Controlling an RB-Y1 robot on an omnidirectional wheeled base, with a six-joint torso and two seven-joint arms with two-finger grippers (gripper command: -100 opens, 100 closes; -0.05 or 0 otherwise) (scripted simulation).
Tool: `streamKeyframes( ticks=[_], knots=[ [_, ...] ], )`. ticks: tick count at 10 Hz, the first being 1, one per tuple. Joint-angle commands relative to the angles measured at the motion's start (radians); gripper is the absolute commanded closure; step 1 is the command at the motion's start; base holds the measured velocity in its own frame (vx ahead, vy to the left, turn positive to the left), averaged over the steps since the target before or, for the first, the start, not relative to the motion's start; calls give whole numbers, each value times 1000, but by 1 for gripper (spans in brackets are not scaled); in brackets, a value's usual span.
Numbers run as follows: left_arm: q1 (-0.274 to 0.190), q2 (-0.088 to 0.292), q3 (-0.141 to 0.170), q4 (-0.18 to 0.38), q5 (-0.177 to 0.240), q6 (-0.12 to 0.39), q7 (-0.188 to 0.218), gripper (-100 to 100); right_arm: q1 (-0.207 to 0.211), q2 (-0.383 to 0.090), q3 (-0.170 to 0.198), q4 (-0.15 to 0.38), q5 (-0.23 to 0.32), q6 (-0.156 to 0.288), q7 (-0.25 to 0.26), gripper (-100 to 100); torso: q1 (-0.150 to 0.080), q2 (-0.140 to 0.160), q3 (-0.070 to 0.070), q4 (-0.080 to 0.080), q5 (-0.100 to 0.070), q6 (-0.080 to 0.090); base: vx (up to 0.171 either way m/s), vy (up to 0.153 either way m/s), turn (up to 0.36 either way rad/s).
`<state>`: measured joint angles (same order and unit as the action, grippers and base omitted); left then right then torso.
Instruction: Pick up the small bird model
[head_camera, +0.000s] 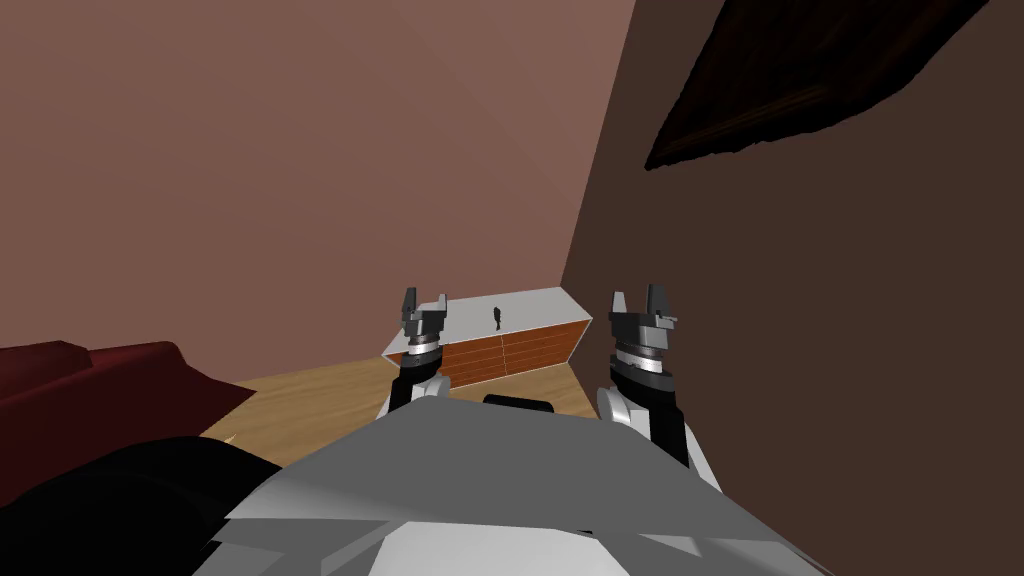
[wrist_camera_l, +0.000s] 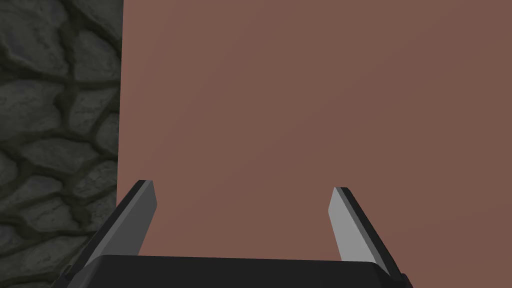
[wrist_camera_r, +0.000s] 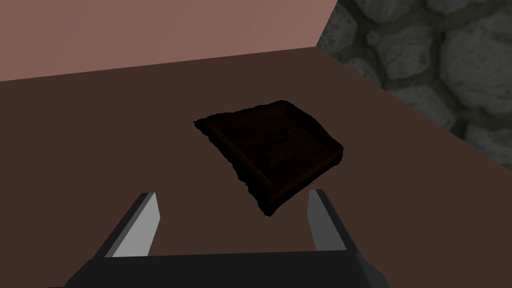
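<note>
Head view: bird model (head_camera: 497, 318) stands on cabinet (head_camera: 540, 305) beyond left hand (head_camera: 424, 299) and right hand (head_camera: 637, 296), both wide.

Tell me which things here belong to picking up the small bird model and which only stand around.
For the job: small dark bird model on the sideboard; left gripper and right gripper, both open, not yet at it.
Just around: dark red sofa; dark picture frame on the wall; wooden floor.
</note>
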<state>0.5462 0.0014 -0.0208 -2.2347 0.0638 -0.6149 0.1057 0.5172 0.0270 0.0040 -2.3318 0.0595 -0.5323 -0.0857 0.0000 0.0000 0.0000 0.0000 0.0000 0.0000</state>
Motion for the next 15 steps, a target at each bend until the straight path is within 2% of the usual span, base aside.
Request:
streamKeyframes(
  ticks=[1, 4, 7, 8, 10, 11, 13, 14, 15],
  knots=[
    [-3, 34, -1, 8, 4, 7, 9, -100, 0, 0, 0, 0, 0, 0, 0, 0, 0, 0, 0, 0, 0, 0, 0, 16, -71],
    [-16, 119, -4, 36, 20, 30, 44, -100, 0, 0, 0, 0, 0, 0, 0, 0, 3, 0, 0, 0, 1, 0, 0, 45, -147],
    [-37, 210, -8, 81, 48, 64, 102, -100, 0, 0, 0, 0, 0, 0, 0, 0, 6, 0, 0, 0, 1, 0, -7, 78, -205],
    [-37, 221, -8, 81, 48, 64, 102, -100, 0, 0, 0, 0, 0, 0, 0, 0, 6, 0, 0, 0, 1, 0, -12, 61, -81],
    [-54, 288, -11, 116, 71, 90, 151, -100, 0, 0, 0, 0, 0, 0, 0, 0, 4, 0, 0, 0, 1, 0, -18, 62, -227],
    [-54, 297, -11, 116, 71, 90, 151, -100, 0, 0, 0, 0, 0, 0, 0, 0, 5, 1, 0, 0, 1, 0, -16, 66, -76],
    [-71, 367, -16, 155, 98, 118, 206, -100, 0, 0, 0, 0, 0, 0, 0, 0, 5, 0, 0, 0, 1, 0, -20, 70, -227],
    [-71, 378, -16, 155, 98, 118, 206, -100, 0, 0, 0, 0, 0, 0, 0, 0, 6, 1, 0, 0, 1, 0, -28, 70, -137],
    [-80, 419, -19, 175, 112, 133, 235, -100, 0, 0, 0, 0, 0, 0, 0, 0, 5, 1, 0, 0, 1, 0, -20, 69, -223]
  ],
)
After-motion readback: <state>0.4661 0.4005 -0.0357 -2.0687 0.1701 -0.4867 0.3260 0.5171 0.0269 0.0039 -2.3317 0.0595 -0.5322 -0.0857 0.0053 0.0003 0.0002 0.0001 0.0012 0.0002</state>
